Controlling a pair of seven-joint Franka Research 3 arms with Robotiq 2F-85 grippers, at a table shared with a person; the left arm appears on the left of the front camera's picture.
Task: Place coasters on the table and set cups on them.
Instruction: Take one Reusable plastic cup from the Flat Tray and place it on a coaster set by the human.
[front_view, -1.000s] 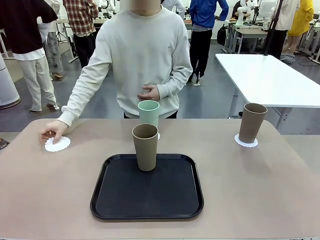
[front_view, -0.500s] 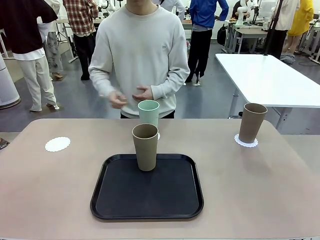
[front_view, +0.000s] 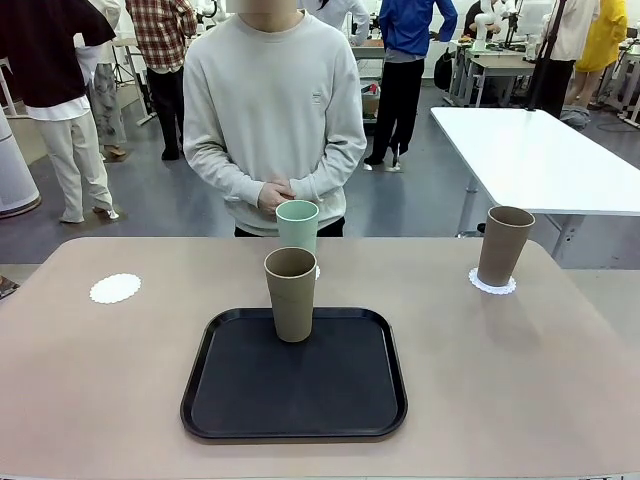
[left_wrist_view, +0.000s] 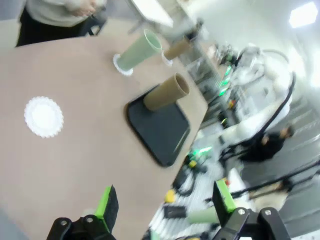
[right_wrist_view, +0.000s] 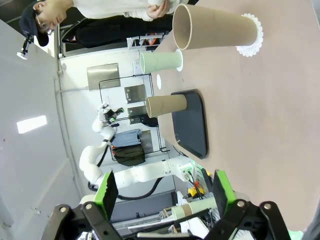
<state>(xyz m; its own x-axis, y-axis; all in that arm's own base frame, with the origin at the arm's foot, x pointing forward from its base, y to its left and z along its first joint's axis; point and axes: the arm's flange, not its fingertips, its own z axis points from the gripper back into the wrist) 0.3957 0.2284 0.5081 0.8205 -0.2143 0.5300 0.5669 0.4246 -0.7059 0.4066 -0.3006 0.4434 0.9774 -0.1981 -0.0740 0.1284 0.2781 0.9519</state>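
Centre of the front frame: black tray (front_view: 294, 385) on the beige table (front_view: 520, 370), one tan cup (front_view: 291, 294) upright at the tray's far edge. Just behind it, the mint cup (front_view: 297, 225) on a coaster whose lacy rim barely peeks out at the right of the tan cup. Right of frame: second tan cup (front_view: 503, 245) standing on its coaster (front_view: 492, 284). Left of frame: a bare coaster (front_view: 115, 288), nothing on it, well apart from the tray. Top centre: a person in a pale sweatshirt at the far edge, hands (front_view: 272, 192) clasped together against the body, holding nothing, just above the mint cup's rim. Upper right: a glossy white table (front_view: 540, 150) beyond.

Left wrist frame: left gripper (left_wrist_view: 165, 205) at the bottom edge, green pads spread wide, nothing between; bare coaster at left middle, tray and cups toward the upper centre, nothing in between but tabletop.

Right wrist frame: right gripper (right_wrist_view: 162, 192) likewise spread wide and empty; nearest tan cup across the top, tray below it mid-frame.
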